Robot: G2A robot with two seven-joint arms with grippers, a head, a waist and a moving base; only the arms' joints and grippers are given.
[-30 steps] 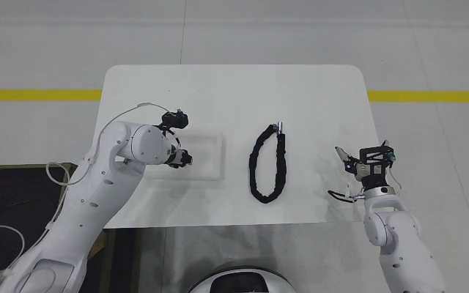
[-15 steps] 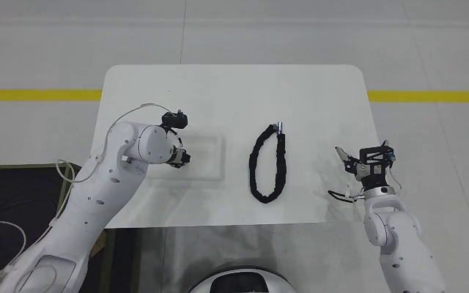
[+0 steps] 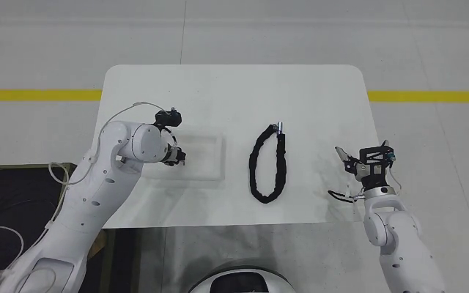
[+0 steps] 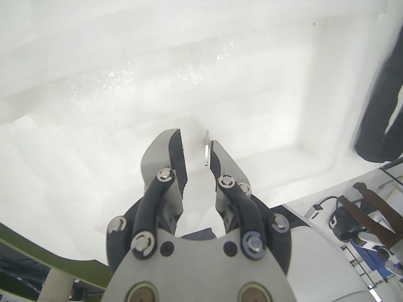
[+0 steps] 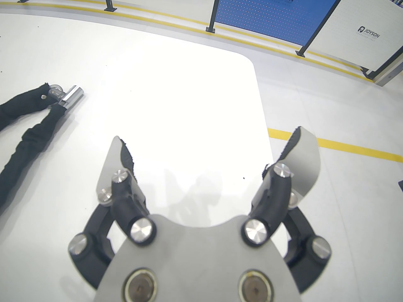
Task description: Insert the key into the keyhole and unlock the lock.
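White foam forms the shallow tray (image 3: 209, 139) on the left of the counter (image 3: 308, 95). The key (image 4: 206, 149) stands on edge inside it, between the fingers of the left gripper (image 4: 195, 141). Those fingers are narrowly spread: one pad touches the key's flat side and the other stands apart from it, so nothing is pinched yet.

To do this pick well, I judge the fingers should close squarely on the key's flat faces, leave its blade end free, and lift straight up so it neither twists nor catches the tray's wall.

The lock (image 3: 265, 165), a black-sleeved loop with a silver cylinder (image 5: 73, 93) at its far end, lies mid-counter, well apart from the tray. The right gripper (image 5: 207, 146) hangs over the counter's near right edge, fingers spread wide, holding nothing.

Count: one key, one lock, one tray, two grippers.
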